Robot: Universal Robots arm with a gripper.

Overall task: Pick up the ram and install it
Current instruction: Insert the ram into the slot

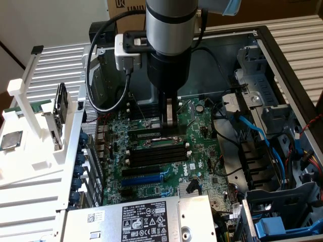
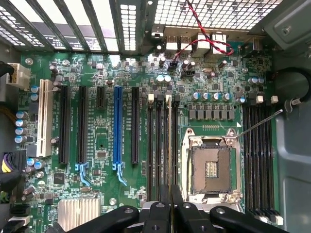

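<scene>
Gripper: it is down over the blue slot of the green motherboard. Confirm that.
Not right. The gripper is down over the black slots, not the blue slot, of the green motherboard. The exterior view shows it.

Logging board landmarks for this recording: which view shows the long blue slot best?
The wrist view: the blue slot appears full length and nearly head-on, its end latch visible. The exterior view shows the same slot slanted and smaller, but uncovered.
</scene>
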